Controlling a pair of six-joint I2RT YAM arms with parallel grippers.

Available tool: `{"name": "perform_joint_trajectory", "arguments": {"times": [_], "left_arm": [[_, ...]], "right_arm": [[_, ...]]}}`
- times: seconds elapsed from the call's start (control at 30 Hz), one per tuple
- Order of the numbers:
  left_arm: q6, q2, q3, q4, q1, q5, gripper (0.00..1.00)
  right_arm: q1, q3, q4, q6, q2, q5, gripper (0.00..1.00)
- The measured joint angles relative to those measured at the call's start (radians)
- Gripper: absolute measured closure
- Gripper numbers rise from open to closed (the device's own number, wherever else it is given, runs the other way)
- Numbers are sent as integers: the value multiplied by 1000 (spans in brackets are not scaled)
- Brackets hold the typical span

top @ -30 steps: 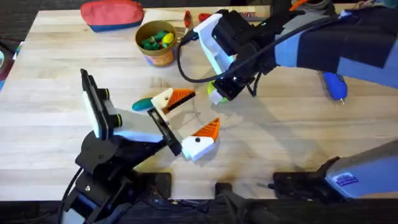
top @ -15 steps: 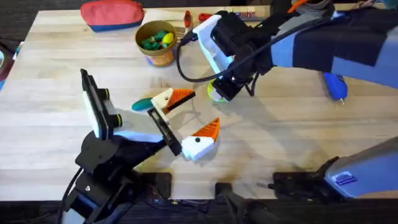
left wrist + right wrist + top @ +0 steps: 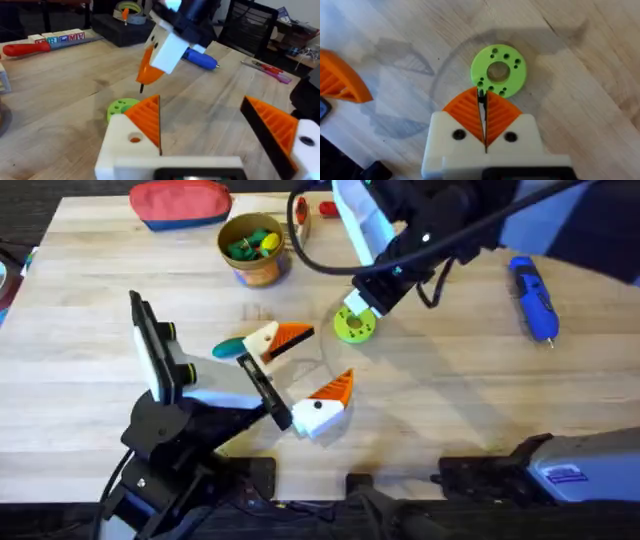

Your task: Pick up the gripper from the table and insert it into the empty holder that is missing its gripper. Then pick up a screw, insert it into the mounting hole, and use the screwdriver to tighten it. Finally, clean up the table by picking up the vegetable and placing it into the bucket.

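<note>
My right gripper (image 3: pixel 368 306) hovers just above the lime-green disc (image 3: pixel 353 326), shut on a thin black screw (image 3: pixel 481 102) that hangs below its orange pads (image 3: pixel 146 71). On the table (image 3: pixel 480 400), my left gripper (image 3: pixel 316 362) stands open, an orange ribbed wedge in each white block. The holder (image 3: pixel 125 145) with the gripper (image 3: pixel 147 117) seated in it shows an open mounting hole (image 3: pixel 134 138). The teal vegetable (image 3: pixel 228 348) lies beside that block. At the back stands the bucket (image 3: pixel 252 250). The blue screwdriver (image 3: pixel 530 297) lies at the right.
A red pouch (image 3: pixel 180 202) lies at the back left. A red-handled tool (image 3: pixel 300 207) lies behind the bucket, with letter blocks (image 3: pixel 60 37) beside it. Toy pieces fill the bucket. Bare wood stretches along the front right.
The right gripper has risen off the green disc and drawn back to the right with the screw, uncovering the disc and the screwdriver. The left arm has not moved.
</note>
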Motion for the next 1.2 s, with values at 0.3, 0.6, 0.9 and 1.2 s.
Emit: {"name": "perform_joint_trajectory", "arguments": {"times": [0.3, 0.6, 0.9, 1.2], "left_arm": [[0, 0, 0, 0, 0, 0, 12], [0, 0, 0, 0, 0, 0, 13], [110, 0, 0, 0, 0, 81, 13], [125, 0, 0, 0, 0, 92, 12]], "right_arm": [[25, 204, -274, -4, -25, 0, 997], [216, 399, -325, 12, -25, -27, 997], [328, 399, -240, 70, -25, -80, 997], [352, 400, -231, 85, 18, -87, 997]]}}
